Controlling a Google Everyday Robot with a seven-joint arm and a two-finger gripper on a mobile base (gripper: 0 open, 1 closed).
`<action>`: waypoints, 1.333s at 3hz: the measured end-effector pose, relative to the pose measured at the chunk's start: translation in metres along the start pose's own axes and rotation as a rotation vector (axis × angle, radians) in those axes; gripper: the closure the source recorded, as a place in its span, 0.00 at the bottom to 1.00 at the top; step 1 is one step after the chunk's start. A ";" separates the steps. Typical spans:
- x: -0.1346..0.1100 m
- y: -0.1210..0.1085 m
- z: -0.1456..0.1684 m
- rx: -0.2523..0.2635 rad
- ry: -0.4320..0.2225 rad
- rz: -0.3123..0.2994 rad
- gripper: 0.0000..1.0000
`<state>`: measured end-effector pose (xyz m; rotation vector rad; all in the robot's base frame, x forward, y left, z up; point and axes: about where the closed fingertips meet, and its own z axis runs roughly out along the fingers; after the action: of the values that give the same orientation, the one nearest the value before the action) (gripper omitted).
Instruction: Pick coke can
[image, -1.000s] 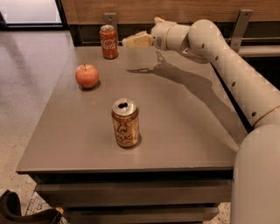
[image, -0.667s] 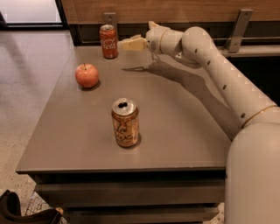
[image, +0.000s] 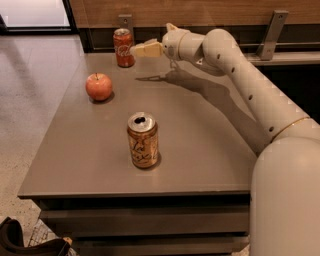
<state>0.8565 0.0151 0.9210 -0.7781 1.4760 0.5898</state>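
Note:
The red coke can (image: 123, 47) with white script and a silver top stands upright at the far edge of the grey table (image: 210, 145), left of centre. My gripper (image: 141, 49) hangs above the table just to the right of the can, fingers pointing left at it, a small gap from its side. The cream arm reaches in from the right.
An orange-gold can (image: 143, 139) with brown script stands upright near the table's front middle. A red apple (image: 98, 86) lies at the left, in front of the coke can. A wooden wall with metal brackets (image: 271, 30) runs behind the table. A dark object (image: 20, 242) lies on the floor at bottom left.
My gripper has moved left along the far edge, from less than a can's width away to right beside the coke can. The cans and the apple have not moved.

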 end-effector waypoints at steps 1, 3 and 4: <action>-0.003 0.012 0.033 -0.011 0.019 -0.014 0.00; 0.012 0.029 0.093 -0.045 0.037 0.046 0.00; 0.018 0.031 0.109 -0.067 0.043 0.081 0.03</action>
<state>0.9034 0.1165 0.8927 -0.7904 1.5394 0.6900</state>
